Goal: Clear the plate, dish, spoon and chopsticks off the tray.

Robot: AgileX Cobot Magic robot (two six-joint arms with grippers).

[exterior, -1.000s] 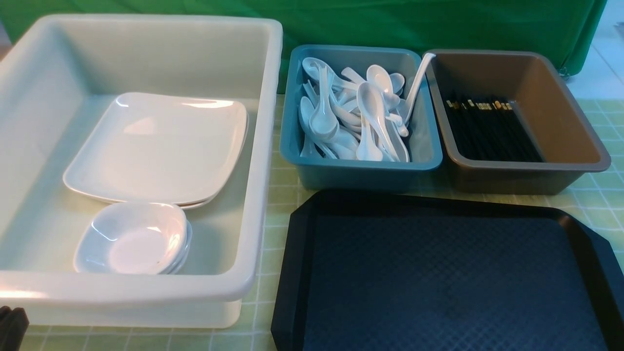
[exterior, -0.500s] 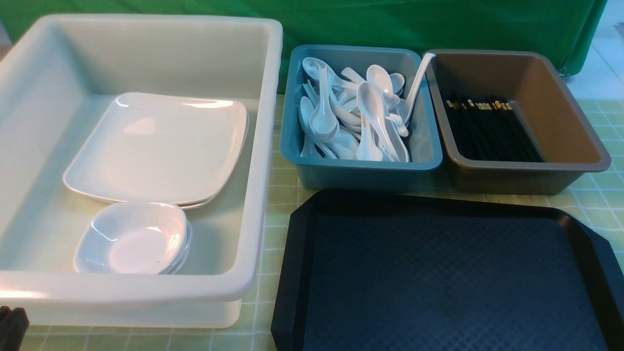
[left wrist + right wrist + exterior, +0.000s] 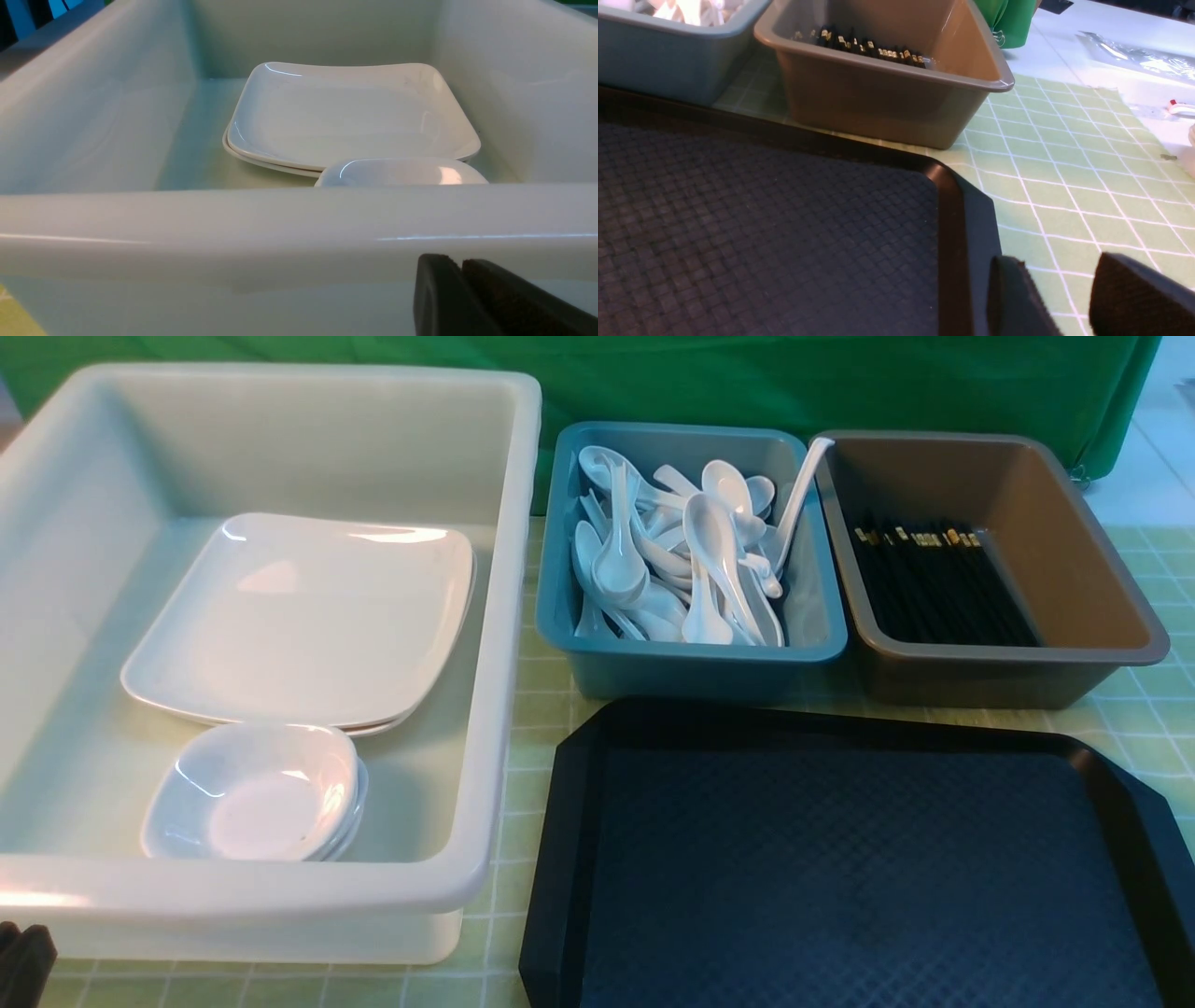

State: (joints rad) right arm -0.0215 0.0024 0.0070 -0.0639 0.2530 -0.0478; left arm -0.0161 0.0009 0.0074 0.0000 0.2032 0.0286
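Note:
The black tray (image 3: 840,877) lies at the front right with nothing on it; its corner also shows in the right wrist view (image 3: 761,224). A large white plate (image 3: 299,616) (image 3: 345,116) tops a stack inside the white tub. A stack of small dishes (image 3: 257,793) (image 3: 402,171) sits in front of it. White spoons (image 3: 709,541) fill the teal tub. Black chopsticks (image 3: 943,583) (image 3: 868,46) lie in the brown tub. My left gripper (image 3: 460,262) (image 3: 23,957) is shut and holds nothing, just outside the white tub's near wall. My right gripper (image 3: 1055,259) is open over the cloth beside the tray's right rim.
The white tub (image 3: 280,887) (image 3: 233,224) fills the left side. The teal tub (image 3: 691,667) (image 3: 668,60) and the brown tub (image 3: 1074,551) (image 3: 878,102) stand side by side behind the tray. A green checked cloth (image 3: 1064,163) covers the table, with a green backdrop (image 3: 747,383) behind.

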